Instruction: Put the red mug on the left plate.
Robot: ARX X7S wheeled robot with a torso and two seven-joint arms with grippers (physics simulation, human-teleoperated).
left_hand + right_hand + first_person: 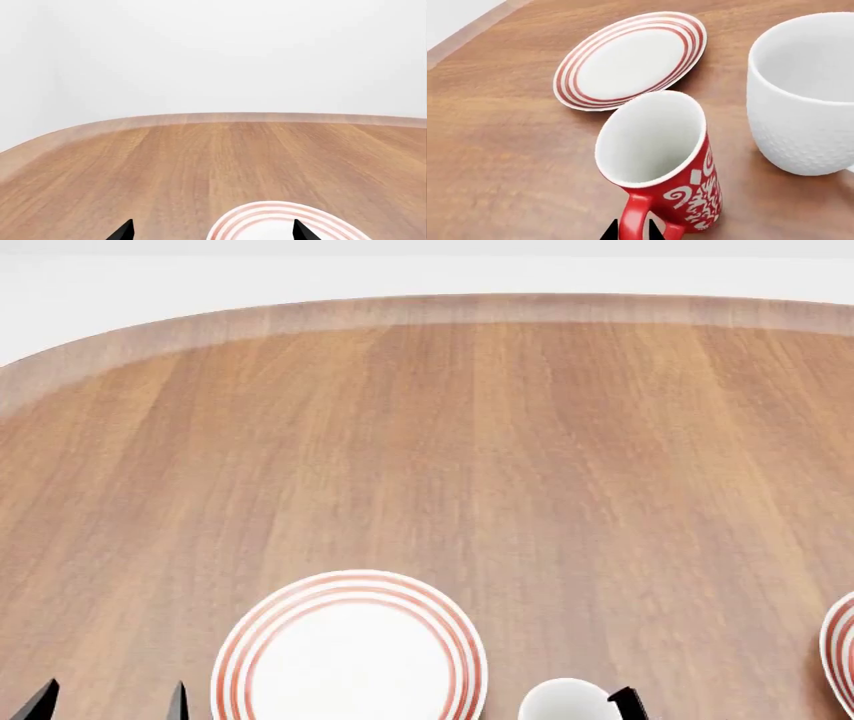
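Counted on the desk (534, 440): two ringed plates, left plate (350, 650) bare; one red mug (660, 160); one white mug (804, 95). My right pincer (634, 231) straddled the red handle, grip unclear; my left pincer (212, 231) gaped, empty.

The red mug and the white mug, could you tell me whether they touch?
Apart. The right wrist view shows bare table between the red mug and the white mug.

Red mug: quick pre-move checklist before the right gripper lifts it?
1. Red mug upright on table: ok.
2. Right gripper straddling the mug handle: ok, tips on either side; firm grip: cannot tell.
3. Left plate free of objects: ok.
4. White mug apart from red mug: ok, though close.
5. Left gripper away from plate: not ok, one tip overlaps it in the left wrist view.
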